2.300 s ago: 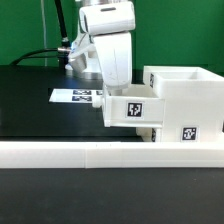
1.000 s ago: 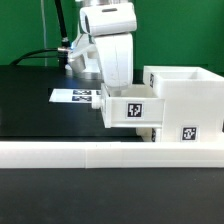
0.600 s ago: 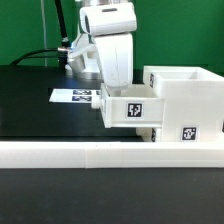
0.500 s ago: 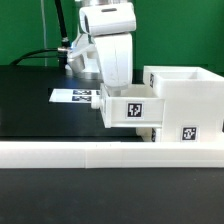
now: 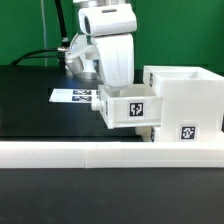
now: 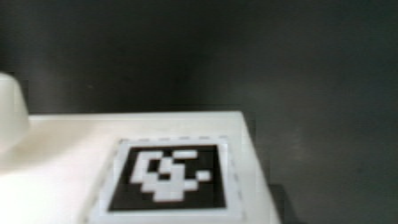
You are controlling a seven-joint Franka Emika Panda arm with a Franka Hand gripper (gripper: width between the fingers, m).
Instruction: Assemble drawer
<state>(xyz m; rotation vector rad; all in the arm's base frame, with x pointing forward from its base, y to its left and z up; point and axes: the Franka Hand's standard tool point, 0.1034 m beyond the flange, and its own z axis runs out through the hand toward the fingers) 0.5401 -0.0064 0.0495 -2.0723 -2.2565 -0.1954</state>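
The tray [image 5: 128,108] sits half inside the shell [image 5: 185,100] — push it straight and level; the claw's fingers are hidden, so its grip is unclear.

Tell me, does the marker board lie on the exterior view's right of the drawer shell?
No, the marker board lies on the exterior view's left of the drawer shell, flat on the black table.

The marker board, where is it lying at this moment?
In the exterior view, the marker board lies flat on the black table, left of centre, behind the small tray and just beside the robot arm.
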